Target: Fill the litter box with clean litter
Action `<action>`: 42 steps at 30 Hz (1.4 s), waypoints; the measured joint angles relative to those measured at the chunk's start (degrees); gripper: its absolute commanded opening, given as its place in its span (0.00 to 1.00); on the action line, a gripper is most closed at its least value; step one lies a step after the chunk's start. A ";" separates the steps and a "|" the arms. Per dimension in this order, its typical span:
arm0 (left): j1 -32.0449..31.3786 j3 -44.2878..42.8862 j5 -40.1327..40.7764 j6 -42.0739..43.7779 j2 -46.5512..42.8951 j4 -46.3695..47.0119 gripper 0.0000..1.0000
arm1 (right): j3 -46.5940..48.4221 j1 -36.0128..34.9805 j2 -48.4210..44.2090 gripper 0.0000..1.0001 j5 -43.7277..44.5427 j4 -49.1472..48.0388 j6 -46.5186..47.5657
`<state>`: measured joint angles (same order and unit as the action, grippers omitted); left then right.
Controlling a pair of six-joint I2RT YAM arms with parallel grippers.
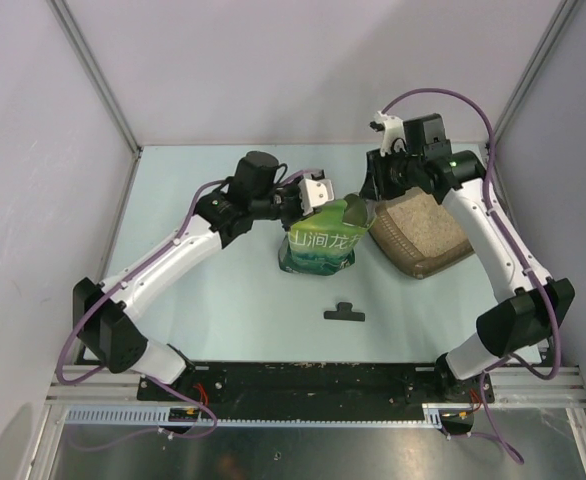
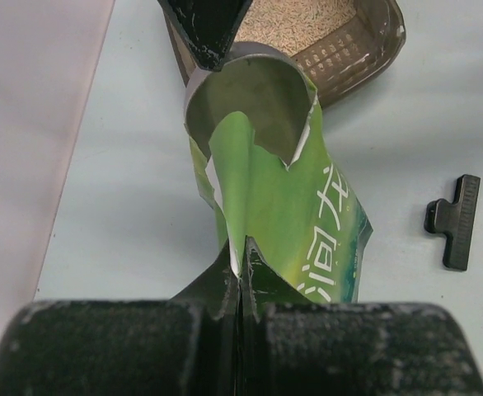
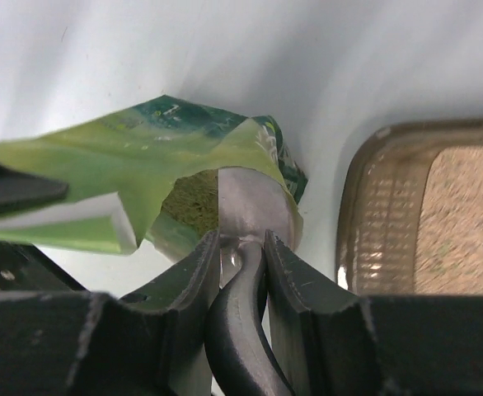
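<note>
The brown litter box [image 1: 420, 238] lies at the right, tilted, with pale beige litter [image 1: 418, 220] in it; it also shows in the left wrist view [image 2: 365, 49] and the right wrist view [image 3: 373, 223]. A green pouch bag [image 1: 321, 245] stands left of it. My left gripper [image 2: 241, 264] is shut on the bag's top edge [image 2: 266, 198]. My right gripper [image 3: 243, 243] is shut on the black handle of a silver metal scoop [image 3: 254, 202], whose bowl sits in the bag's open mouth. Litter [image 3: 192, 202] shows inside the bag.
A black clip [image 1: 344, 313] lies on the table in front of the bag, also in the left wrist view [image 2: 456, 219]. Enclosure walls stand at the left, right and back.
</note>
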<state>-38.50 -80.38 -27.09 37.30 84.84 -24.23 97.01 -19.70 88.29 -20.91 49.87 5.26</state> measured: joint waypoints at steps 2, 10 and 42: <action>0.07 0.90 0.20 -1.57 -0.48 1.18 0.00 | -0.04 -0.11 0.66 0.00 2.80 0.09 -6.51; 0.07 1.75 1.07 -8.37 -0.63 3.93 0.00 | -2.32 -4.17 1.01 0.00 14.08 -0.09 -19.56; 0.07 3.28 4.46 -22.95 -0.66 7.41 0.00 | -24.50 -7.13 3.30 0.00 5.81 -26.56 -32.37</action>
<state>-38.44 -77.10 -22.63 14.35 84.18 -16.82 72.51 -26.83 91.59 -15.09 23.31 -27.11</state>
